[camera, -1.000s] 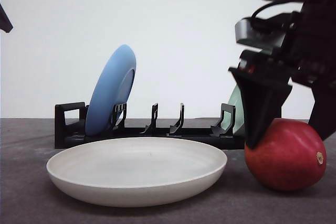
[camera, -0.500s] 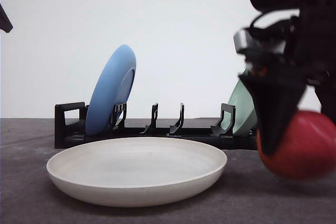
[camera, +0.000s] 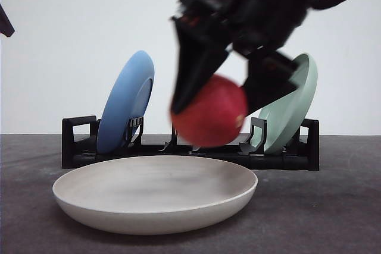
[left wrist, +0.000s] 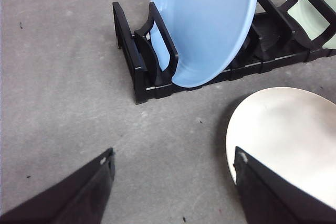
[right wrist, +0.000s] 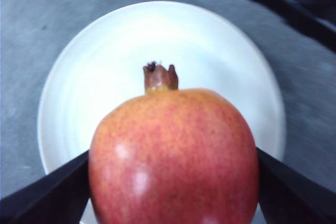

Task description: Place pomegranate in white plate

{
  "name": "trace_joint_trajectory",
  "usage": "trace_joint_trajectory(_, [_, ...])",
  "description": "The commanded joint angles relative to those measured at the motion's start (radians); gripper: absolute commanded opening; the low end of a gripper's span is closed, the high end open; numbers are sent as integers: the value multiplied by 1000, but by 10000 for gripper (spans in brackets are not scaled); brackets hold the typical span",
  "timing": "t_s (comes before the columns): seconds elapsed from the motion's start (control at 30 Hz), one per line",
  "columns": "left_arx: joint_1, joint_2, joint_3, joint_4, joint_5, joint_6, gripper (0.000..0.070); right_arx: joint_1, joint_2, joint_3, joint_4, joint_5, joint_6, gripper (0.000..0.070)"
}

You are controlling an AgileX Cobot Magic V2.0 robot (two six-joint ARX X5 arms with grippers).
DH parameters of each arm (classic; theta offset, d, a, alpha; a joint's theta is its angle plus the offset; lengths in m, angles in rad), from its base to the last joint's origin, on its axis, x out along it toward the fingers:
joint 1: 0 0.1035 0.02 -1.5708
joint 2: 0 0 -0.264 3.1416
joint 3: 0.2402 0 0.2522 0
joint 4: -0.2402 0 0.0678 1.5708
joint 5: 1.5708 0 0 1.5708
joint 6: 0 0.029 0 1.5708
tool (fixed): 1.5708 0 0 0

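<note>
My right gripper point(camera: 229, 96) is shut on the red pomegranate point(camera: 209, 111) and holds it in the air above the white plate point(camera: 89, 197). In the right wrist view the pomegranate point(right wrist: 173, 156) sits between the two black fingers, its tan stem nub pointing away, with the white plate point(right wrist: 105, 56) straight below it. The plate lies flat on the grey table at the front and holds nothing. My left gripper point(left wrist: 173, 187) is open over bare table, with the white plate's rim point(left wrist: 233, 129) beside one finger.
A black dish rack point(camera: 77, 147) stands behind the plate. A blue plate point(camera: 125, 102) leans in its left end and a pale green plate point(camera: 292, 108) in its right end. Bare grey table lies to the right of the white plate.
The right gripper lifted the pomegranate off the table at the right and carried it left and up, over the white plate. The pale green plate and the rack's right end are now uncovered.
</note>
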Motion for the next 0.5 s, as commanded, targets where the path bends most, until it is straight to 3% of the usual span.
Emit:
trace_joint_trajectory(0.0, [-3, 5, 8, 11, 4, -8, 434, 26, 42, 13, 36, 0, -28, 474])
trace_joint_trajectory(0.27, [-3, 5, 8, 11, 4, -8, 434, 57, 157, 13, 147, 1, -25, 475])
trace_joint_trajectory(0.47, [-3, 5, 8, 11, 4, -8, 434, 57, 196, 13, 156, 3, -23, 487])
